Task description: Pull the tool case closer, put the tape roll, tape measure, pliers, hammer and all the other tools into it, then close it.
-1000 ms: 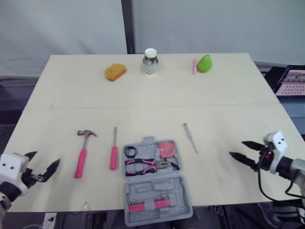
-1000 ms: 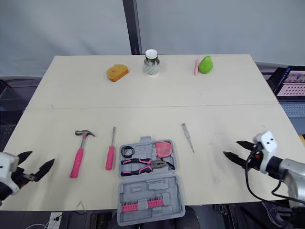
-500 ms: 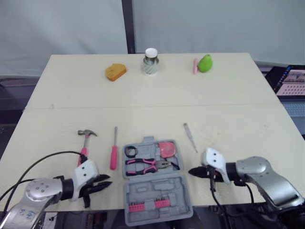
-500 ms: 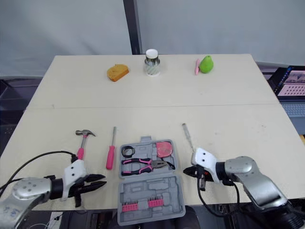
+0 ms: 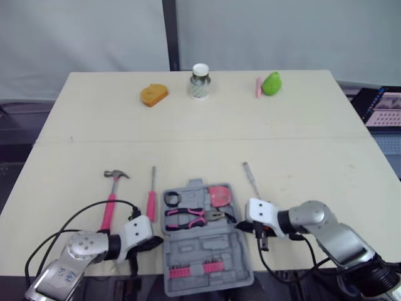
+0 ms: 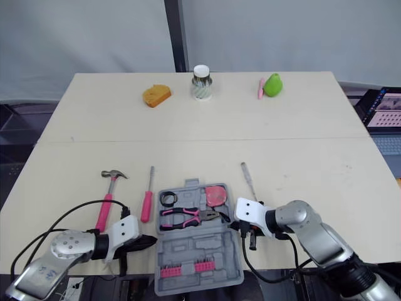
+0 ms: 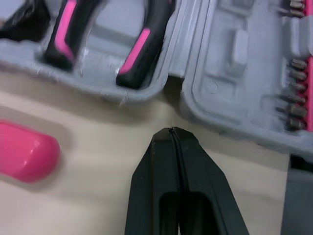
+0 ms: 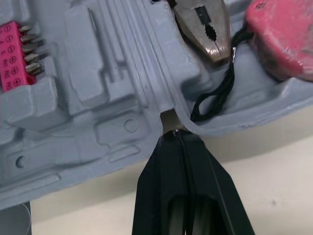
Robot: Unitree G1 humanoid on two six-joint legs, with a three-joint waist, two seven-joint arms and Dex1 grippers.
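1 hammer point(image 5: 112, 194), 2 screwdrivers point(image 5: 151, 202) beside tool case point(image 5: 207, 248)

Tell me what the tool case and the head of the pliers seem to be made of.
Tool case: probably moulded plastic, matte grey, with shaped recesses and a slightly ragged rim. Pliers: head looks like bare steel, dull grey sheen with ridged gripping teeth.
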